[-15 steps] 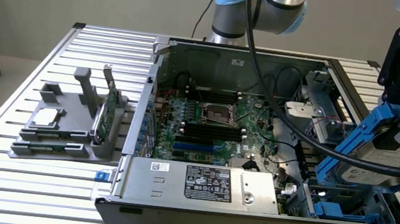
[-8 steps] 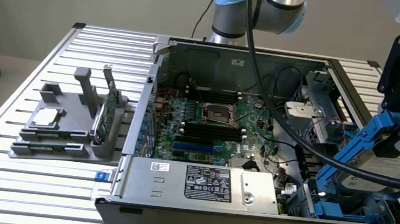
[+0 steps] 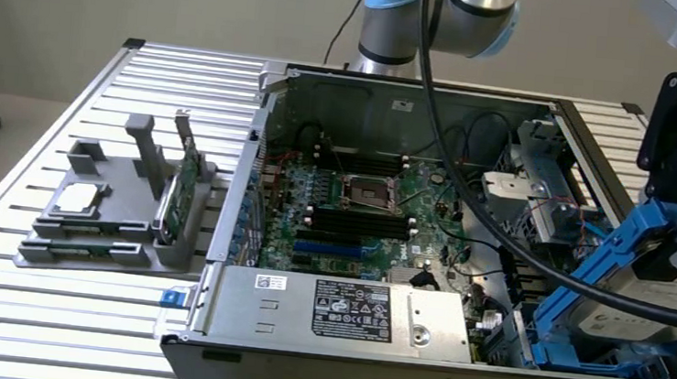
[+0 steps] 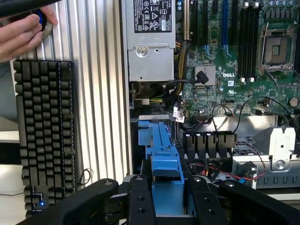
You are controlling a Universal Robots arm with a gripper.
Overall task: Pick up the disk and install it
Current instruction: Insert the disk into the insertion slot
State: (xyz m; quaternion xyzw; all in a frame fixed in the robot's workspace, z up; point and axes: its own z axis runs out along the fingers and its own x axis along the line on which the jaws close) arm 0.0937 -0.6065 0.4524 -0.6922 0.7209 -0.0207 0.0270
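Note the pincer (image 4: 168,199) clamped on the disk (image 3: 659,308), blue carrier between its fingers (image 4: 139,201). The disk's long axis runs straight ahead of the pincer, tilted, with the drive bay (image 3: 572,355) just beneath it.

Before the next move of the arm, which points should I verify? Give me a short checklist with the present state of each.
1. Grip of the pincer on the disk: ok, its blue carrier is clamped.
2. Side of the case open: ok.
3. The disk lined up with the blue bay: cannot tell; it hangs tilted over it.
4. Black cable free of the disk: cannot tell; it crosses in front of it in the exterior view.
5. Person's hand outside the case: ok, it is near the keyboard.
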